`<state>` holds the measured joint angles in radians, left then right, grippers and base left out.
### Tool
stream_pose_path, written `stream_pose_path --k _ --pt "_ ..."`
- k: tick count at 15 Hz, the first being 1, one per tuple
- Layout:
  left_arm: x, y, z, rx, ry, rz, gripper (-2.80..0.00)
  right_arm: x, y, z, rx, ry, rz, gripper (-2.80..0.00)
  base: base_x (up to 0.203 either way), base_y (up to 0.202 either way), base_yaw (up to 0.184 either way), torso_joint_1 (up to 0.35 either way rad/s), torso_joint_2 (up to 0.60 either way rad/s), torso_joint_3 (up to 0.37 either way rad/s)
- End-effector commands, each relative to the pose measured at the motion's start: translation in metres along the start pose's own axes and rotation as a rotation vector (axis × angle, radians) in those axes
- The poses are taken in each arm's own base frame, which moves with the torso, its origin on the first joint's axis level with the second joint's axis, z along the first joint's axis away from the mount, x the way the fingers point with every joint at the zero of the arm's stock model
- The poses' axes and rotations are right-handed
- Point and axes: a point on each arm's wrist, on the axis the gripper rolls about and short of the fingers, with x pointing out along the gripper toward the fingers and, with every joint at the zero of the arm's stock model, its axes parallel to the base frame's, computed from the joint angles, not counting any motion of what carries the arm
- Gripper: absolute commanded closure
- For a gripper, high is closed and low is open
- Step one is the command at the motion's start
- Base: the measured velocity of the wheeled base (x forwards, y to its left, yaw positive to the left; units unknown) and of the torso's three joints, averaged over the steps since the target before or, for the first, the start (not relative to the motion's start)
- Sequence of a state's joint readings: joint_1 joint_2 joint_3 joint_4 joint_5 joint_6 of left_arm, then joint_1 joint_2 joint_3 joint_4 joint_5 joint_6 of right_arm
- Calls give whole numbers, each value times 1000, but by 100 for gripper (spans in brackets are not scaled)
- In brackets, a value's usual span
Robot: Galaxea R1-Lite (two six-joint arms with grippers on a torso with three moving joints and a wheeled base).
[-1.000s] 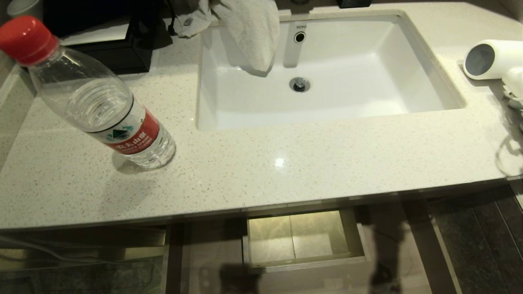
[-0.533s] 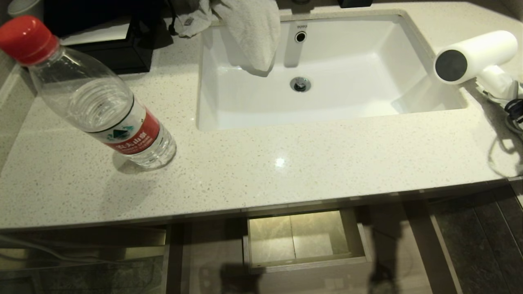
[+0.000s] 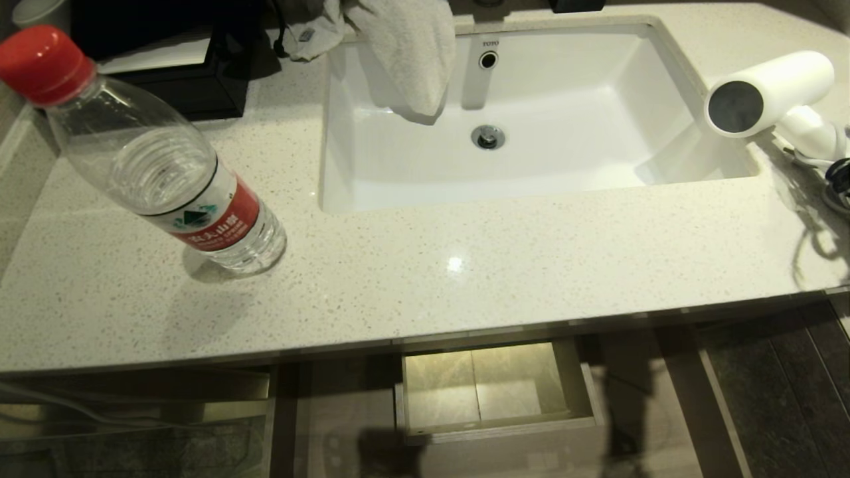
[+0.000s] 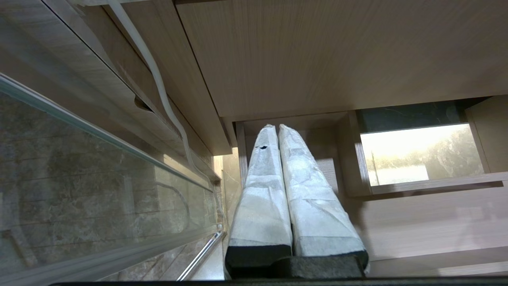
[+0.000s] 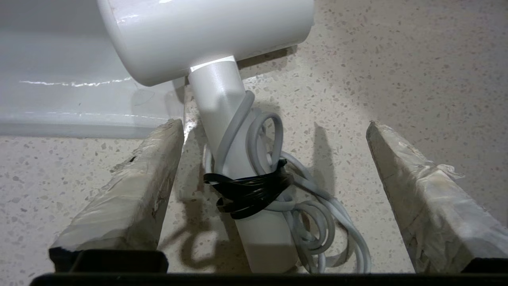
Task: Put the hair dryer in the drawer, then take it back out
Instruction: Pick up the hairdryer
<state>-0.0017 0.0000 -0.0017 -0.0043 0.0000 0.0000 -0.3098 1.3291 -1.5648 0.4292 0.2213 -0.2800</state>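
Hair dryer let go on the counter, drawer standing open below.

The right gripper (image 5: pixel 274 131) has spread its taped fingers clear of the small white hair dryer (image 3: pixel 770 93), now resting on the speckled stone counter (image 3: pixel 465 265) beside the white sink (image 3: pixel 531 166). But the take-out may not be complete. Its barrel lies along the counter, grey end toward the sink; the light wood-grain drawer (image 3: pixel 498 425) is empty.

1. My right gripper (image 5: pixel 274 131) stands wide open astride the hair dryer (image 3: pixel 770 93) handle at the countertop's (image 3: pixel 465 265) right edge, clear on both sides.
2. The water bottle (image 3: pixel 159 172) blocks the countertop's left end.
3. The front strip lies bare.
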Motion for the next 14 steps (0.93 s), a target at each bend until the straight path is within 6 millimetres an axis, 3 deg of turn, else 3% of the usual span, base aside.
stream_pose_path --k 1,14 --pt "0 0 0 0 0 0 0 4 1 -5 12 21 54 -280 0 0 0 0 0 0" --pt "0 0 0 0 0 0 0 60 -9 -20 55 77 173 -280 0 0 0 0 0 0"
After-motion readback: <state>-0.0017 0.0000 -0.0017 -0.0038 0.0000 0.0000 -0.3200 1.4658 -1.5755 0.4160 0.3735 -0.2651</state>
